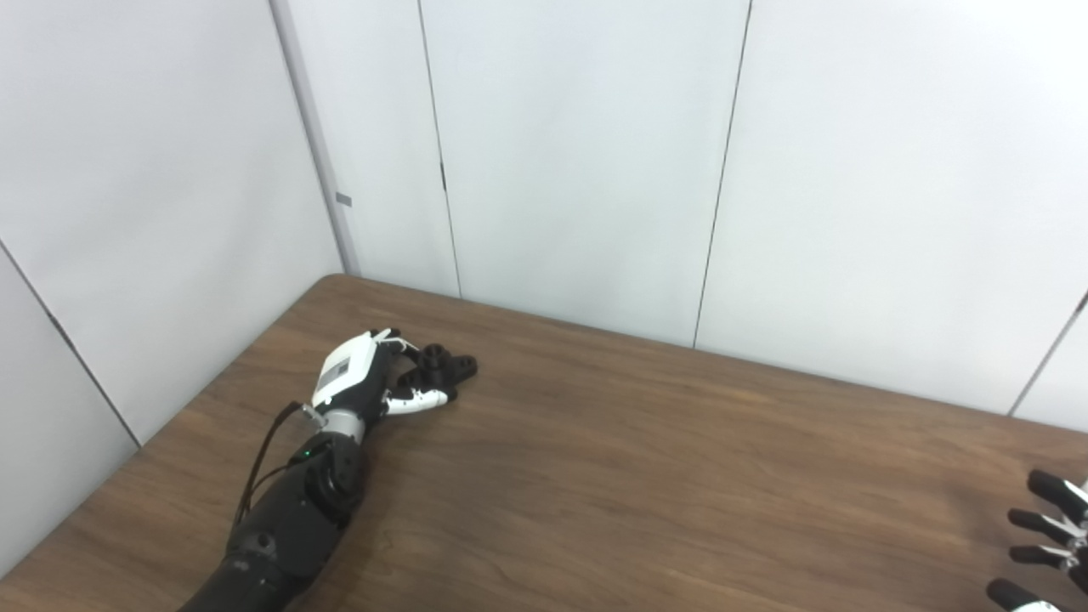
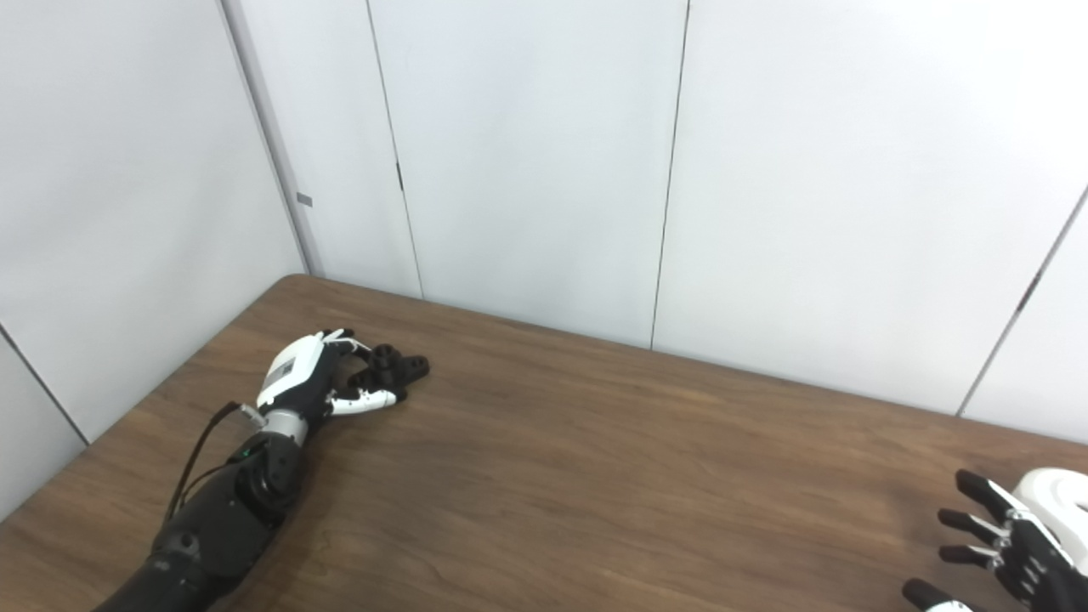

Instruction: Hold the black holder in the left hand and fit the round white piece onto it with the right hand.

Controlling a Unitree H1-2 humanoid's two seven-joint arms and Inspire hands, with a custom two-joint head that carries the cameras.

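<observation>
Left eye view and right eye view show one scene from slightly offset positions: a wooden table (image 1: 646, 476) set against pale wall panels (image 1: 578, 153). At the far left corner of the table, the left hand (image 1: 361, 378) lies low over the surface with its fingers and thumb curled around the black holder (image 1: 440, 367); the holder appears to rest on the table, and whether the grasp is already firm cannot be told at this scale. At the lower right edge, the right hand (image 2: 1016, 548) has its fingers spread apart and holds nothing. Just beside it, at the frame edge of the right eye view, a rounded white form (image 2: 1058, 497) is partly visible; it may be the round white piece, but it may equally be part of the hand's own shell, so the piece's position is uncertain.

Risks, as judged from this arrangement: the holder is an irregular, lobed part, so a loose wrap could let it twist or slide out on lifting. The two hands are well apart, so the fit calls for a long approach, and any tilt of the holder would leave its mating post misaligned with the white piece. A grasp covering that post would block the fit.

Containers: none is visible on the table.
</observation>
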